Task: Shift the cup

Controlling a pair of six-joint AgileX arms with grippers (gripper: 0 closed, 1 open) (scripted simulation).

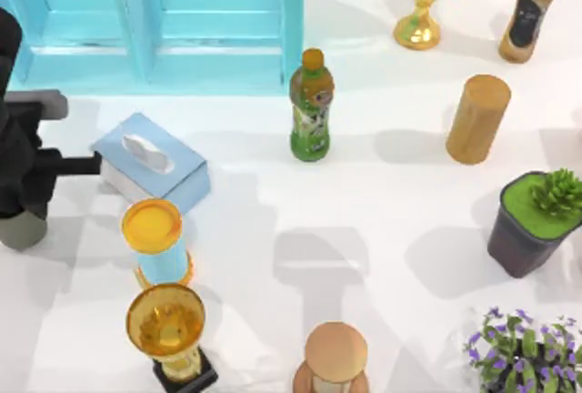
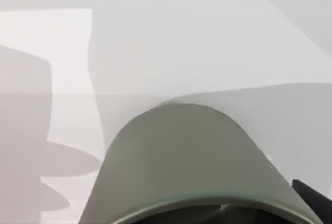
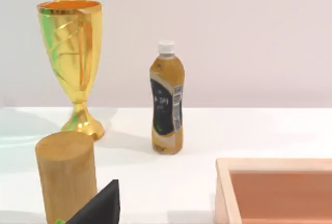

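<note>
At the table's far left edge, the left arm is standing over the cup (image 1: 20, 227), a matte grey-olive tumbler with a gently tapering wall, mostly tucked under the arm's dark bulk. In the left wrist view the cup (image 2: 192, 167) is looming close, its smooth rounded side and thin rim cut off by the frame; a dark sliver is showing beside it, and whether the left gripper's fingers are closed on the cup I cannot tell. Near the cup a light blue tissue box (image 1: 150, 161) is sitting, and a blue cylinder with an orange lid (image 1: 155, 238) and a glossy gold trophy (image 1: 168, 329) are standing towards the front. The white tabletop (image 1: 382, 220) is lying open through the middle, in front of a green bottle (image 1: 311, 106). In the right wrist view a wooden cylinder (image 3: 66, 175), a tall gold cup-trophy (image 3: 72, 63) and a brown tea bottle (image 3: 167, 107) are standing; the right gripper's state cannot be told either.
</note>
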